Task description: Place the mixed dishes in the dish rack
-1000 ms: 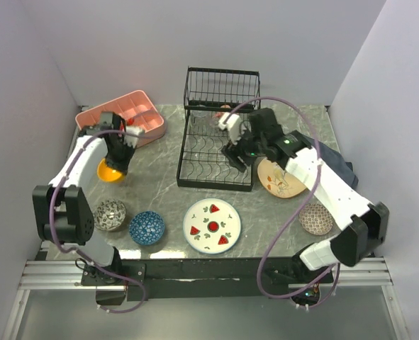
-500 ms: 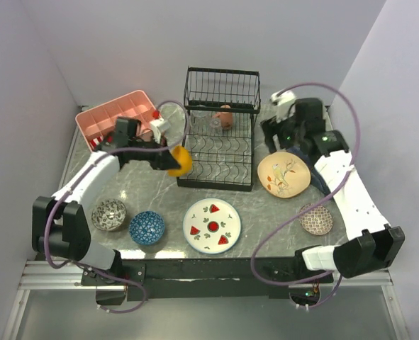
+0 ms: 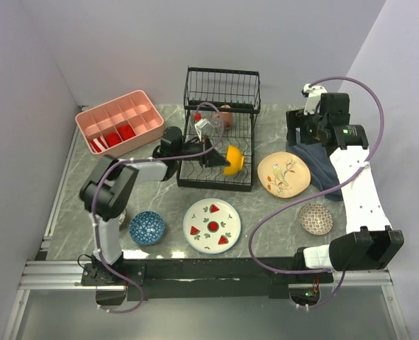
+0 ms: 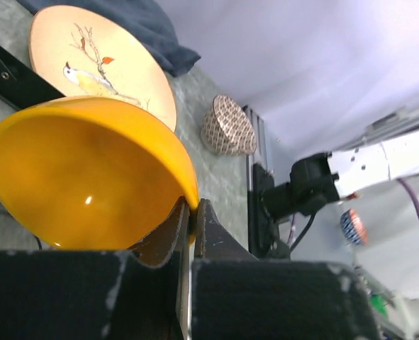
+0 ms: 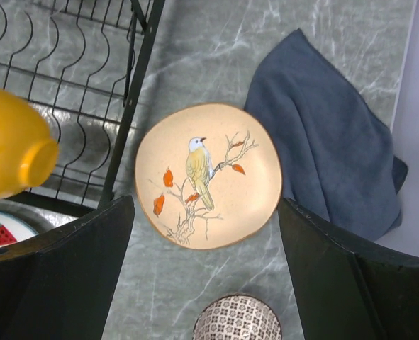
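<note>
While the left gripper (image 4: 192, 219) is pinched shut on the rim of the orange bowl (image 4: 88, 177), the bowl hangs on its side over the slotted base of the dish rack (image 3: 222, 91), toward the rack's 4 o'clock corner. Can't tell whether it touches the wires yet.

Handling, my read:
- Glossy glaze, so probably slick. A rim pinch is a thin hold and the bowl could swivel in it.
- Rigid ceramic, likely chips on a hard knock against wire. Set it down slow.
- Looks moderate in weight, no flex.
- Rim is the only practical place to hold it; the wall is too wide and round.

Right gripper (image 3: 298, 134) has its fingers spread wide with nothing between them, up high at 2 o'clock, looking down on the cream bird plate (image 5: 209, 177). That plate lies flat, so its edge looks hard to get under.

Surface and room:
- Grey marbled tabletop (image 3: 159, 205), smooth and hard, so dishes may slide.
- Rack at 12 o'clock, terracotta cup (image 3: 225, 117) and clear glass (image 3: 205, 127) inside it.
- Pink tray (image 3: 120, 127) at 10.
- Watermelon plate (image 3: 211, 225) at 6, blue bowl (image 3: 147, 227) at 7, brown patterned bowl (image 3: 315, 218) at 4.
- Dark blue cloth (image 5: 322, 142) at 2 to 3, just beside the bird plate.
- Plain pale walls close on three sides.
</note>
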You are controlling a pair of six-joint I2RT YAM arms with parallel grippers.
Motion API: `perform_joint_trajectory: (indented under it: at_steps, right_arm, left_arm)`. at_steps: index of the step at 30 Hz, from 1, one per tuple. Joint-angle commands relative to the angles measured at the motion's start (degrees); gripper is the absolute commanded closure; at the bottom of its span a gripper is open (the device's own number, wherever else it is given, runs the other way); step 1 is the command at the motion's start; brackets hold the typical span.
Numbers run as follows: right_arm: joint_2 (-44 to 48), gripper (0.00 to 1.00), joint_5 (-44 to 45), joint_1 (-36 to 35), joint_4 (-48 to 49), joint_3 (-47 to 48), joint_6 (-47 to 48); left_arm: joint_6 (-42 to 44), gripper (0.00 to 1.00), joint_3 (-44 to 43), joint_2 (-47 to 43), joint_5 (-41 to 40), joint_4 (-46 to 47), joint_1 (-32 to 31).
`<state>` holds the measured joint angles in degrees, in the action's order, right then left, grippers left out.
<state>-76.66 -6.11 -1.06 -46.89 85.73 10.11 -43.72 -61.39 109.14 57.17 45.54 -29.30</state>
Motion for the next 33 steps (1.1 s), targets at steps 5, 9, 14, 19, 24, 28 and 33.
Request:
perform_joint_trajectory:
  at_steps: [5, 9, 14, 19, 24, 28, 33]
  right_arm:
    - [1.9, 0.10, 1.4, 0.6, -1.8, 0.4, 0.0]
    - [1.3, 0.10, 0.7, 0.6, -2.1, 0.3, -0.6]
    - [0.0, 0.10, 0.1, 0.6, -2.9, 0.7, -0.4]
    - [-2.0, 0.10, 0.4, 0.6, -3.9, 3.2, 0.2]
    - [-2.7, 0.10, -0.1, 0.6, -4.7, 3.9, 0.0]
    - [-3.1, 0.10, -0.4, 0.5, -5.0, 4.2, -0.2]
    - [-3.4, 0.10, -0.7, 0.6, -4.5, 4.2, -0.4]
  left_arm:
    - [-16.9, 0.99, -8.4, 10.5, -1.7, 25.0, -1.2]
    - [-21.7, 0.99, -12.1, 14.9, -1.3, 29.2, -2.1]
    - [-26.3, 0.99, -12.0, 18.3, -3.1, 34.8, -2.9]
    - [-31.1, 0.99, -10.9, 20.6, -5.1, 38.8, -3.6]
    - [-32.2, 0.99, -11.0, 22.2, -7.9, 38.7, -3.8]
    - [-32.6, 0.99, -10.4, 22.3, -10.4, 33.1, -3.9]
    - [-32.0, 0.99, -8.7, 21.6, -11.8, 30.2, -3.7]
